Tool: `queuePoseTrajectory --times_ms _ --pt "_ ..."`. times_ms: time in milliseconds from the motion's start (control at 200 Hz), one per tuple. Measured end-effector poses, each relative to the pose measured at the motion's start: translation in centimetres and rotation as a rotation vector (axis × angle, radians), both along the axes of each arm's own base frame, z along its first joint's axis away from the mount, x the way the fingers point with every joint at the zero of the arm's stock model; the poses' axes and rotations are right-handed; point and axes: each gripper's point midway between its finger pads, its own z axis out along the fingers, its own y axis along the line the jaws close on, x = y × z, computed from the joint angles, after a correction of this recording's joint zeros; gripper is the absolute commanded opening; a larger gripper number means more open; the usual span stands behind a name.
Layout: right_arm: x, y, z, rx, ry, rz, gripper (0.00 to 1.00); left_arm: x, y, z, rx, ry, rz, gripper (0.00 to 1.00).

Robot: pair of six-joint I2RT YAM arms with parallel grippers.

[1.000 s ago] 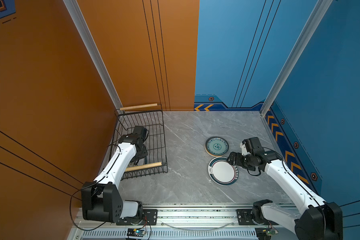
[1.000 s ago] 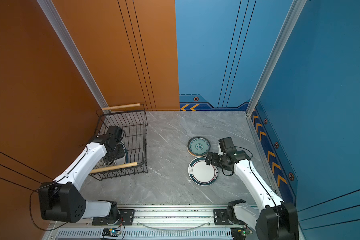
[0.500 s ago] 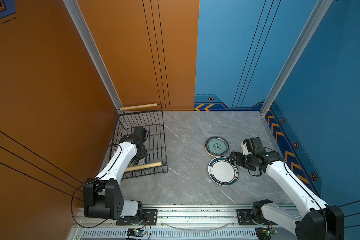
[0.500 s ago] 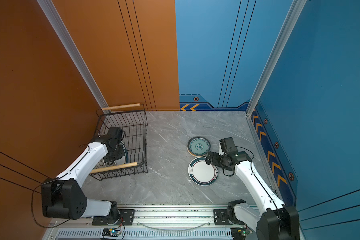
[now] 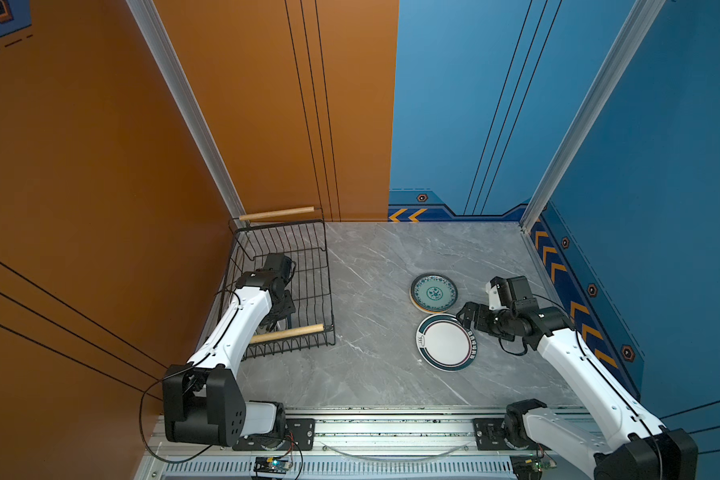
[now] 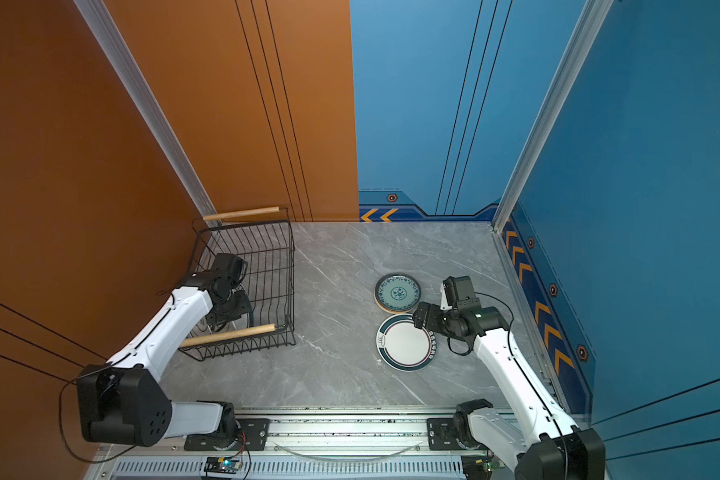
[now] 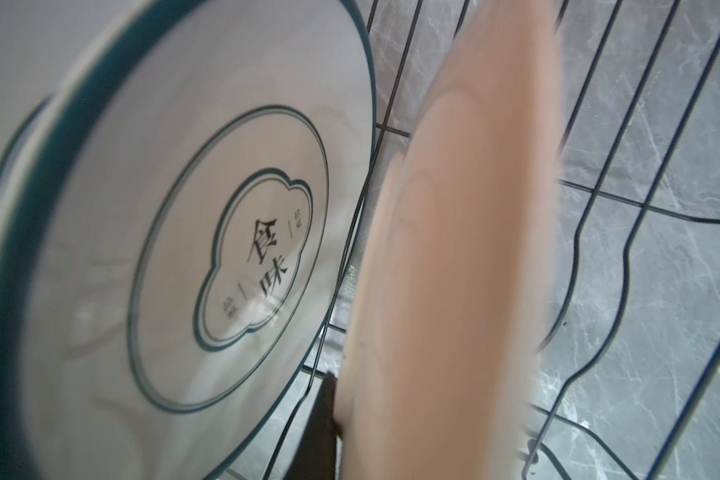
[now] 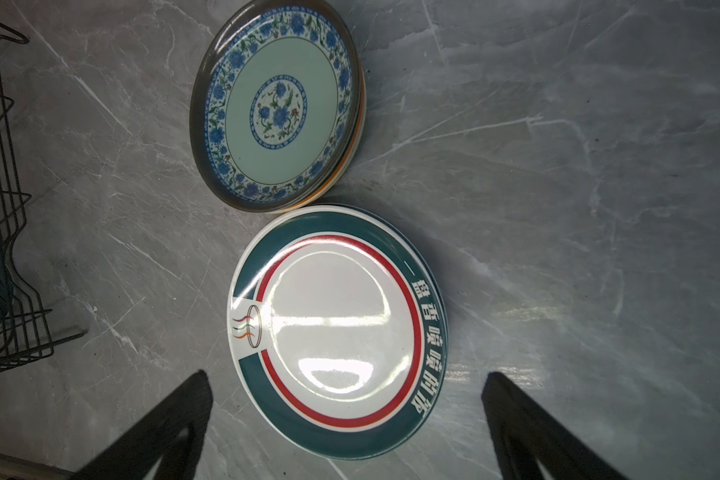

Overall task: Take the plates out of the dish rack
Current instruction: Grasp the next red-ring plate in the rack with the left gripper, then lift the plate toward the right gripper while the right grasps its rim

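Note:
The black wire dish rack (image 5: 328,286) (image 6: 292,274) stands at the left wall. My left gripper (image 5: 281,309) (image 6: 230,309) reaches down inside it and is shut on a cream plate (image 7: 454,270) that stands on edge; one dark finger (image 7: 323,424) shows against it. Beside that plate stands a white plate (image 7: 184,228) with a teal rim and emblem. On the table lie a stack topped by a teal-patterned plate (image 5: 434,292) (image 8: 275,104) and a stack of white plates (image 5: 445,341) (image 8: 333,328). My right gripper (image 5: 468,318) (image 8: 346,374) hangs open and empty over the white stack's edge.
The rack's two wooden handles (image 5: 277,214) (image 5: 287,333) lie at its far and near ends. The orange wall runs close along the rack's left side, the blue wall along the table's right. Bare marble table (image 5: 371,282) lies between the rack and the plate stacks.
My left gripper's jaws have closed onto the cream plate inside the rack. The right arm has stayed where it was, still open.

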Motion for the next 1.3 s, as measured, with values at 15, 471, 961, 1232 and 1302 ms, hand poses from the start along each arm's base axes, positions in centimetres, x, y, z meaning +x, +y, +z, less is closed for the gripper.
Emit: queuePoseTrajectory --times_ms 15,471,961,1232,1302 --pt "0.0 0.0 0.0 0.000 -0.001 0.000 1.00 0.0 0.0 0.2 -0.001 -0.003 -0.001 0.02" --pt "-0.1 0.3 0.1 0.017 0.001 0.002 1.00 0.3 -2.3 4.9 -0.099 -0.084 -0.100 0.00" --pt "1.7 5.5 3.9 0.311 -0.104 0.096 1.00 1.9 -7.8 17.5 -0.368 -0.426 -0.165 0.00" --pt "3.8 7.9 8.8 0.538 -0.223 0.076 1.00 2.2 -13.9 19.8 -0.573 -0.517 -0.246 0.00" --pt "4.3 8.6 10.3 0.602 -0.255 0.076 0.98 2.5 -15.7 19.0 -0.636 -0.513 -0.261 0.00"
